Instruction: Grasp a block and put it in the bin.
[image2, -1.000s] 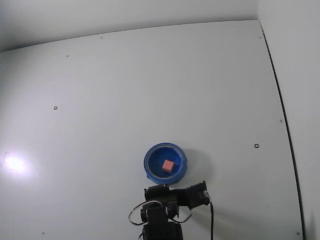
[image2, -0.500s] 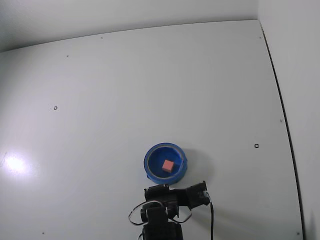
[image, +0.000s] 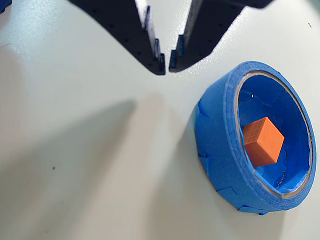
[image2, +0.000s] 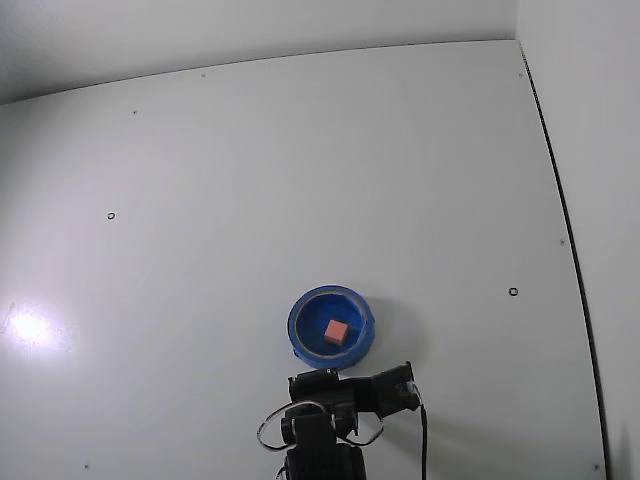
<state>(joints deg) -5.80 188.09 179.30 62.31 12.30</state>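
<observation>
In the wrist view the hand (image: 167, 62) enters from the top edge of the frame, its two dark fingers (image: 150, 47) drawn almost together at the tips with only a thin slit between them. It holds nothing; pale tabletop (image: 75, 165) shows through the gap and below the tips. Down and to the right of the fingertips, apart from them, sits the bin (image: 220, 150), a bright blue ring with a thick rim. The block (image: 262, 141) lies inside it, an orange-pink cube tilted on the blue floor near the middle. In the fixed view the hand (image2: 315, 378) appears at the bottom centre as part of the black arm, just below the bin (image2: 300, 335), with the block (image2: 336, 331) resting inside. The white tabletop (image2: 300, 160) fills the remainder of the frame.
</observation>
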